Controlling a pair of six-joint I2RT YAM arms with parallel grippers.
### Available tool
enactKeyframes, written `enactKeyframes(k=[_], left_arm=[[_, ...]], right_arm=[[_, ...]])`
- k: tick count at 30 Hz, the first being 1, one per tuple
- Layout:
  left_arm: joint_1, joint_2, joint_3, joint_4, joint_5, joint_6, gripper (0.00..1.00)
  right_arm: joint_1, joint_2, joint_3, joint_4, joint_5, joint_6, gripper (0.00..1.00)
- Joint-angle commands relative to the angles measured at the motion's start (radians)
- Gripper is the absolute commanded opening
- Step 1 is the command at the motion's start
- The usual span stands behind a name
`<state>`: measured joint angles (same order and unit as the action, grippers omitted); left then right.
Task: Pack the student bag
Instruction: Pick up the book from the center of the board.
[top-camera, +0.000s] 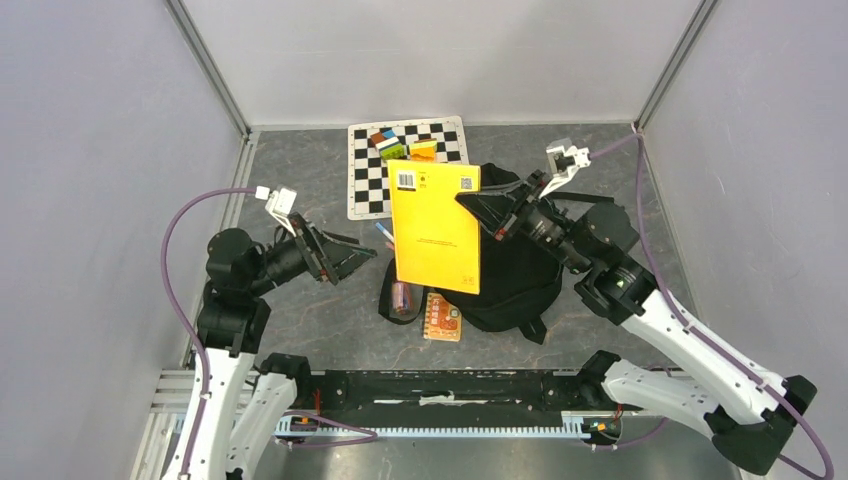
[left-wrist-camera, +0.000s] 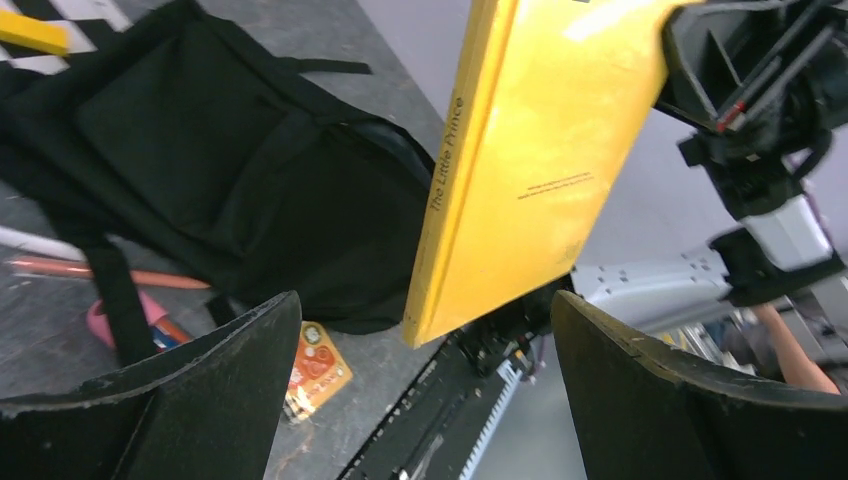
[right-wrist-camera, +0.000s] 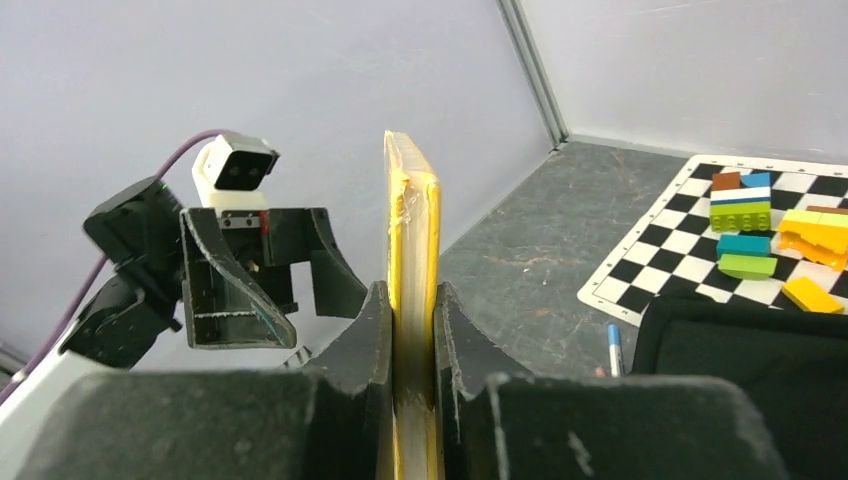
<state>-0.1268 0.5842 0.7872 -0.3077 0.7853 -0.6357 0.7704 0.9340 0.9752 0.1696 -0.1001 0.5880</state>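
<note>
The black backpack lies on the grey table at the centre right; it also shows in the left wrist view. My right gripper is shut on a yellow book and holds it up in the air over the bag's left side. The right wrist view shows the book edge-on between the shut fingers. My left gripper is open and empty, left of the book, pointing at it. The book's spine reads "The Little Prince".
An orange notebook lies near the bag's front. Pens and a pink case lie left of the bag. A checkered mat with toy bricks lies at the back. Walls enclose both sides.
</note>
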Motion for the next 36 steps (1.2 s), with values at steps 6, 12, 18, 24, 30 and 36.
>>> enactKeyframes(k=[6,12,18,24,30,36], left_arm=[[-0.041,0.044,0.036,0.176,0.246,-0.121,1.00],[-0.133,0.096,0.053,0.170,0.184,-0.094,1.00],[-0.220,0.137,0.052,0.183,0.121,-0.081,0.98],[-0.412,0.188,0.084,0.231,0.080,-0.049,0.42],[-0.438,0.174,0.052,0.331,0.021,-0.104,0.02],[-0.438,0.132,-0.015,0.557,-0.110,-0.259,0.02]], right_arm=[[0.003,-0.086,-0.087,0.211,-0.187,0.064,0.00],[0.003,-0.086,-0.113,0.355,-0.254,0.135,0.00],[0.003,-0.080,-0.117,0.378,-0.248,0.148,0.00],[0.002,-0.048,-0.124,0.380,-0.243,0.131,0.00],[0.003,-0.049,-0.135,0.241,-0.219,0.032,0.21],[0.003,-0.090,-0.220,0.173,-0.256,0.006,0.88]])
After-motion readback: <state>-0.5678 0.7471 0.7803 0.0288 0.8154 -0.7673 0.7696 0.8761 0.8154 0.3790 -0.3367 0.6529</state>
